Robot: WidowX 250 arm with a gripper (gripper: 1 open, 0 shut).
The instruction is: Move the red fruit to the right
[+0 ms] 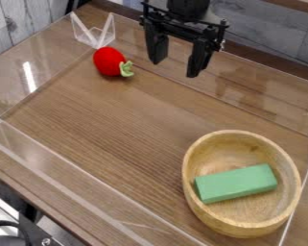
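The red fruit (111, 61) is a small bright-red toy strawberry with a green cap on its right end, lying on the wooden table toward the back left. My black gripper (177, 61) hangs to the right of it, pointing down, its two fingers spread wide apart with nothing between them. A gap of table separates the left finger from the fruit.
A round wooden bowl (205, 155) sits at the front right with a green rectangular block (237, 183) inside. Clear plastic walls (41, 72) fence the table on all sides.
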